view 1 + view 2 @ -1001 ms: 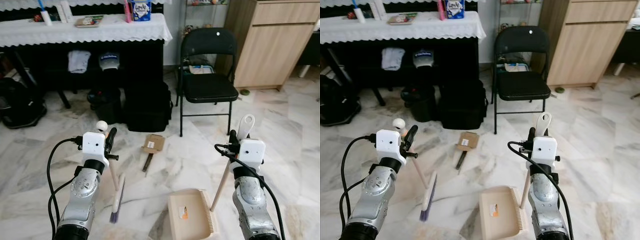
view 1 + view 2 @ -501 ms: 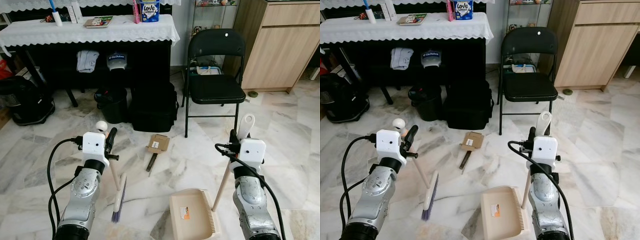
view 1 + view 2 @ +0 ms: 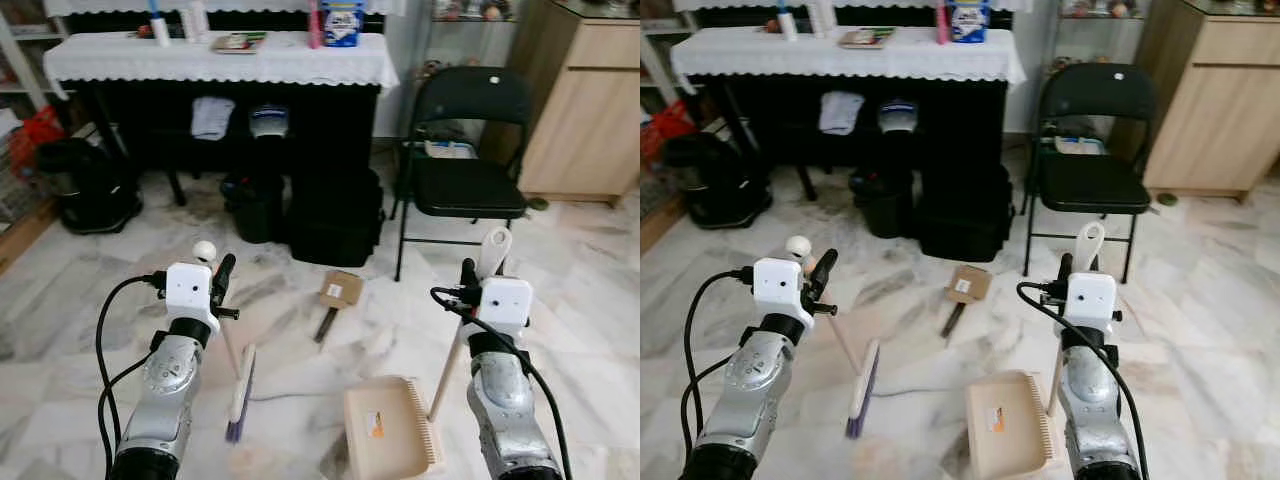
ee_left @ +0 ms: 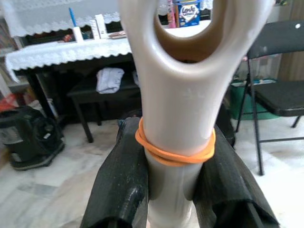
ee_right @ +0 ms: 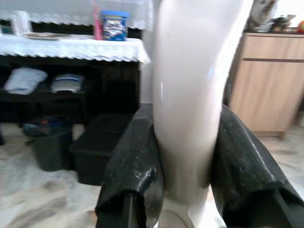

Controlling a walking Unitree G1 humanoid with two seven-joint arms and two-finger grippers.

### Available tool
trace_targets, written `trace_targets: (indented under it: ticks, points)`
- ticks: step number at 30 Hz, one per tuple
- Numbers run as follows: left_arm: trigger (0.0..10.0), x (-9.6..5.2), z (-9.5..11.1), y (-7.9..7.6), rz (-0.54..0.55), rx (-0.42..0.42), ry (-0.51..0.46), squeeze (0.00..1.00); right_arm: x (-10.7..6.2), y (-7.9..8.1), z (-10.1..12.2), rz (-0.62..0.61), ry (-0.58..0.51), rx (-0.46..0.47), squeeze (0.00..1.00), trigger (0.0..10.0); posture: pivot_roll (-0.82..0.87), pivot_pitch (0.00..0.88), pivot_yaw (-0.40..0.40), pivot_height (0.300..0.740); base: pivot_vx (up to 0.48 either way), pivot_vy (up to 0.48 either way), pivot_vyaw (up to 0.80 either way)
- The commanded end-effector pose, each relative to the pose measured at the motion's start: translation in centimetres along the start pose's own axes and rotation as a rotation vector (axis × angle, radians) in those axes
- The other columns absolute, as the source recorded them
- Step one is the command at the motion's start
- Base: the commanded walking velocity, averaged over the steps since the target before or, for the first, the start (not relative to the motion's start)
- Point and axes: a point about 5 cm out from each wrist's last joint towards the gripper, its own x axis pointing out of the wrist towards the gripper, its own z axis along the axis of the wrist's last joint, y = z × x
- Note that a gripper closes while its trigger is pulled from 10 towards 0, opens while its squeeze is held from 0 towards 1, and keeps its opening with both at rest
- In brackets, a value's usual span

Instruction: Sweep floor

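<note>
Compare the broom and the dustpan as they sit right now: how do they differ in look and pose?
The broom has a narrow head with purple bristles, set edge-on to the floor; the dustpan is a broad beige tray lying flat, with a comb edge and an orange label. The broom's handle is gripped by the left gripper and carries an orange rubber band; the dustpan's handle is gripped by the right gripper. Both have pale handles rising at a slant.

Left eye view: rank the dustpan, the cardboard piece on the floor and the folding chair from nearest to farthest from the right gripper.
From the right gripper:
1. Dustpan, on the floor just below, its handle in the fingers.
2. Cardboard piece, on the floor toward the robot's left.
3. Folding chair, ahead by the cabinet.
</note>
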Motion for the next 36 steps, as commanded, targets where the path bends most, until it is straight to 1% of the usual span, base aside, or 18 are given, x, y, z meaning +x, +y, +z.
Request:
trace_targets:
  ticks: [1,10,20,36]
  points:
    - [10.0,0.37,0.68,-0.03,-0.004,0.010,-0.038,0.00,0.40,-0.42,0.92,-0.016,-0.048,0.004,0.00,10.0,0.00,0.000,0.045,0.740,0.000,0.296,0.00]
    - [10.0,0.43,0.71,0.03,-0.003,0.014,-0.039,0.00,0.44,-0.36,0.90,-0.016,-0.048,0.004,0.00,10.0,0.01,0.000,0.044,0.740,0.000,0.000,0.00]
    - [10.0,0.41,0.73,0.09,0.000,0.014,-0.040,0.00,0.42,-0.30,0.91,-0.015,-0.048,0.005,0.00,10.0,0.01,0.000,0.044,0.740,0.000,0.386,0.00]
    - [10.0,0.43,0.89,0.05,-0.007,0.018,-0.051,0.00,0.37,-0.18,0.84,-0.015,-0.047,0.007,0.00,10.0,0.01,0.000,0.045,0.740,0.000,0.000,0.00]
